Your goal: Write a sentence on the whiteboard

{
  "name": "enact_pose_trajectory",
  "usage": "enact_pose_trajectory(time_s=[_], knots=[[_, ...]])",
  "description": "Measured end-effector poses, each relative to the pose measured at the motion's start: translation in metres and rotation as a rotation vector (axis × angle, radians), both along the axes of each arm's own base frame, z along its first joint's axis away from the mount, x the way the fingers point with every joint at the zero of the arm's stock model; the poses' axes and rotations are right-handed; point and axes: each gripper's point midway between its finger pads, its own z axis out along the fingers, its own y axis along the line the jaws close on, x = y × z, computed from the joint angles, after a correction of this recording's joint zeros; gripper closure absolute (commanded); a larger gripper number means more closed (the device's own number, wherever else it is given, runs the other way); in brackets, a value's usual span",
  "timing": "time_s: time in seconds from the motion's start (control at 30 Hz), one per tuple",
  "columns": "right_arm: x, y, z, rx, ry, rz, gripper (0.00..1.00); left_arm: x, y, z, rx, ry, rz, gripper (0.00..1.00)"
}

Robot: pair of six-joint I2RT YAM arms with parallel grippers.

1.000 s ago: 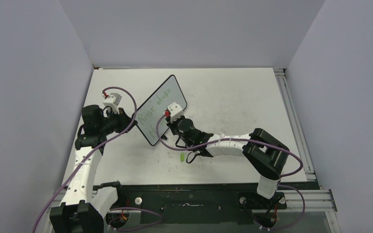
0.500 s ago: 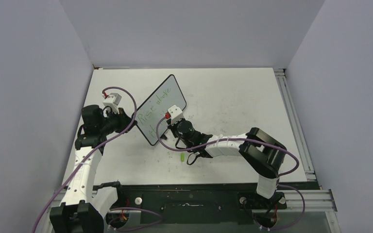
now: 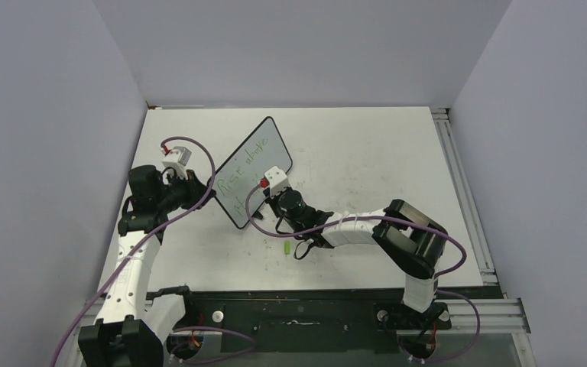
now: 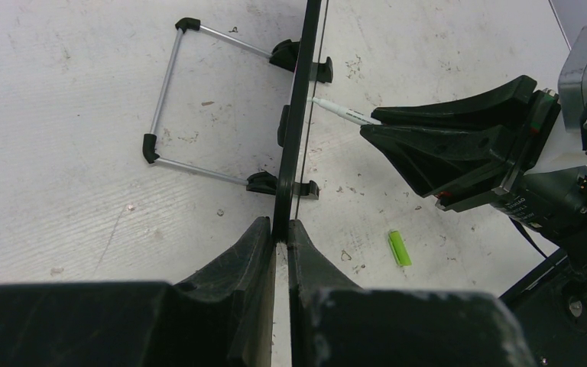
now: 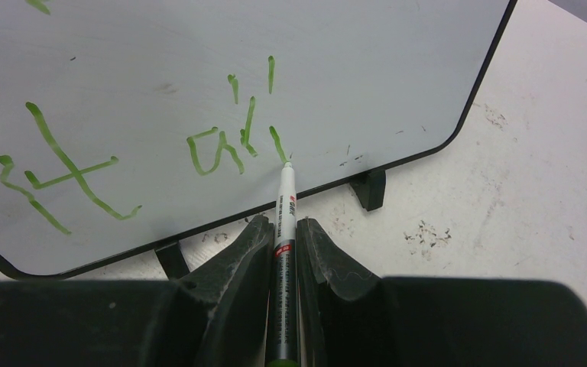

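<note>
The whiteboard [image 3: 264, 145] stands upright on little black feet, angled across the table's left middle. In the left wrist view I see the whiteboard [image 4: 298, 130] edge-on, and my left gripper [image 4: 280, 229] is shut on its near edge. Green lettering of the sentence [image 3: 246, 170] runs in two lines. My right gripper [image 5: 283, 225] is shut on a silver marker [image 5: 283, 222] whose tip touches the whiteboard [image 5: 313, 53] at the end of a green stroke [image 5: 277, 144] near the bottom edge. Part of the sentence [image 5: 69, 168] shows across the left and middle of the right wrist view.
A green marker cap [image 3: 287, 248] lies on the table just in front of the right gripper [image 3: 266, 205]; it is also in the left wrist view, green cap [image 4: 399, 248]. The board's wire stand [image 4: 164, 99] sticks out behind it. The tabletop [image 3: 367, 168] is scuffed white.
My right arm has crept a little toward the board's lower left with the marker. The left arm and the board have not moved.
</note>
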Motion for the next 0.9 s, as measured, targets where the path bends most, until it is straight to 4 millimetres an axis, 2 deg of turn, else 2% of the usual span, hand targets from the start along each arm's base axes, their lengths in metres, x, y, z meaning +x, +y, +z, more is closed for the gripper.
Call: enact_pose_trajectory(time_s=[0.27,0.6,0.9], knots=[[0.001,0.001,0.002,-0.001,-0.003,0.001,0.95,0.000,0.000,0.000,0.000,0.000,0.000,1.00],[0.006,0.009,0.019,0.024,-0.031,0.006,0.95,0.000,0.000,0.000,0.000,0.000,0.000,1.00],[0.007,0.011,0.022,0.023,-0.040,0.014,0.95,0.000,0.000,0.000,0.000,0.000,0.000,1.00]])
